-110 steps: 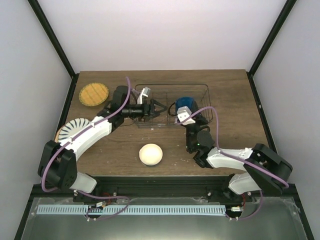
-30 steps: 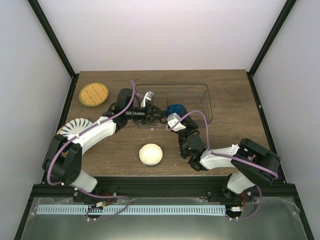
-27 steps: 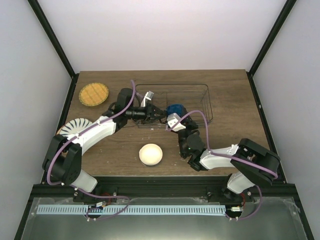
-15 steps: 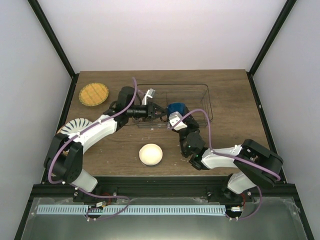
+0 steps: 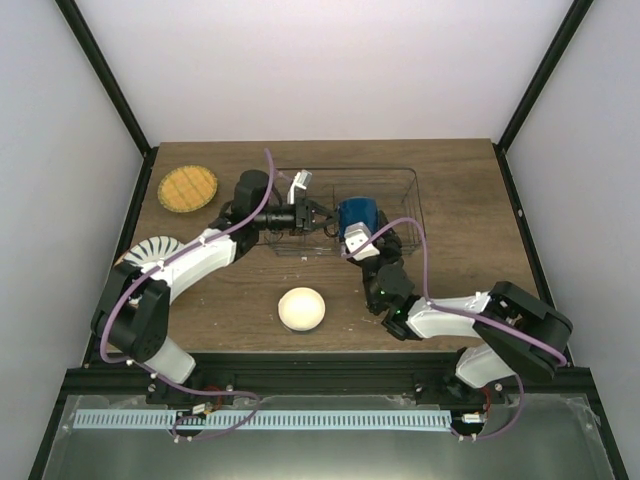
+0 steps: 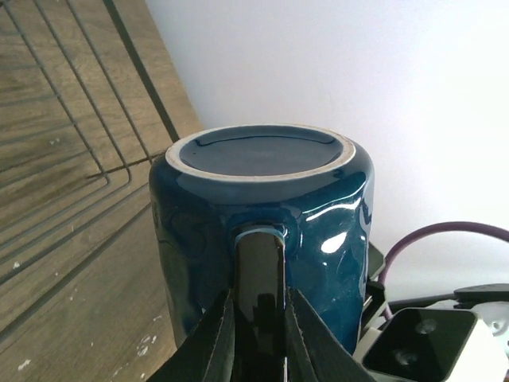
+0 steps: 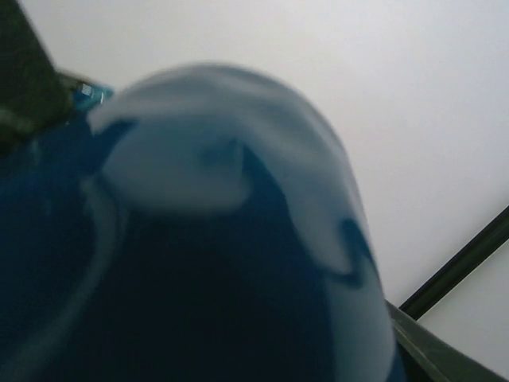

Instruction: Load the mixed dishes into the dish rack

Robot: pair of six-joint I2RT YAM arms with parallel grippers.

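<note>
Left gripper [image 6: 257,330] is right on the cup [image 6: 262,215], both fingers [image 6: 216,344] pinched tight on the glossy handle, one either side, and the wrist view looks straight along the blue body to its pale-ringed base at the far end. From above, the cup [image 5: 357,213] sits inside the outline of the rack [image 5: 400,178], around the middle and towards the near wall; whether it rests on the wires or hangs just over them, I can't tell. The left arm comes in from the left side of the rack, reaching level across it. Right gripper [image 5: 364,240] is tucked in just beside the cup on the near side, and its wrist camera is so close that blurred blue fills much of the view, so whether those fingers are apart or closed I cannot tell. Out on the table [image 5: 470,250], the bowl [image 5: 302,309] sits alone near the front, well apart from the rack. The orange plate [image 5: 187,187] lies flat at the back left corner, and the striped plate [image 5: 152,254] is at the left edge with the tan plate [image 5: 119,267] peeking out underneath it
</note>
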